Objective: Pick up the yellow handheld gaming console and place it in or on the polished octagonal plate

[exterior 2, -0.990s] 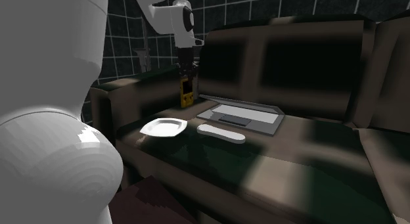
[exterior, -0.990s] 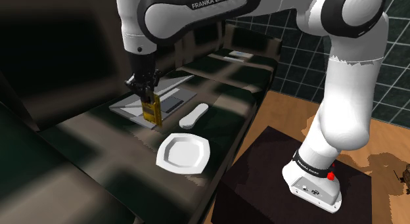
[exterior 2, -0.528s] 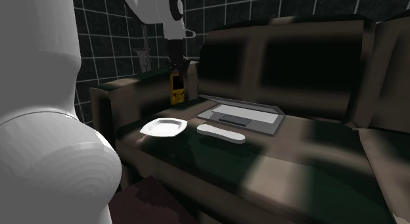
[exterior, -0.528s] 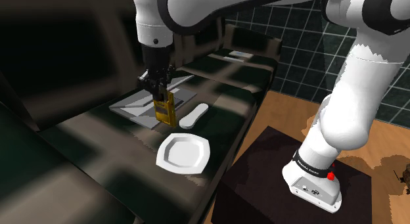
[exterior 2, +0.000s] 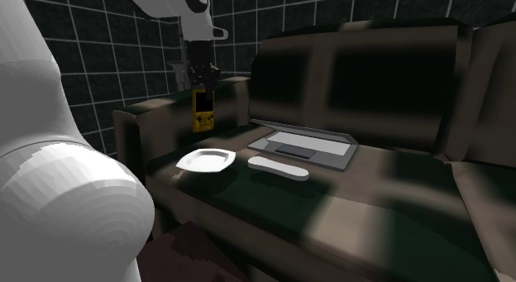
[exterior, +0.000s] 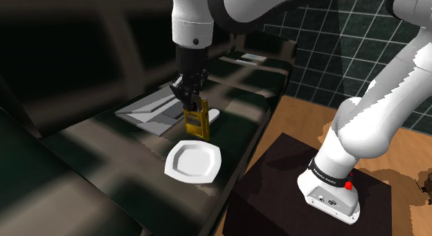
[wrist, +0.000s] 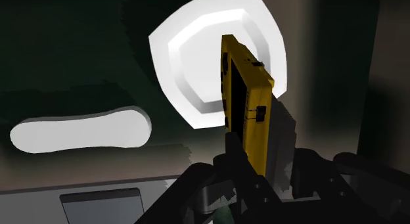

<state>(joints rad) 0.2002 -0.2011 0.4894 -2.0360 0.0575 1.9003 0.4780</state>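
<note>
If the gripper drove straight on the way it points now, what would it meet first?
Probably the white plate: the yellow console clamped in the gripper points at it in the wrist view, so its tip would land first; depth is unclear.

Shoulder view looks down; second low, level; both share plate [exterior: 194, 160].

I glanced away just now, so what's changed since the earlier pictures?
The end effector, shut on the yellow console, carried it from the laptop's edge to about over the plate, rightward in the shoulder view. Plate, laptop and white oblong thing stayed put.
</note>
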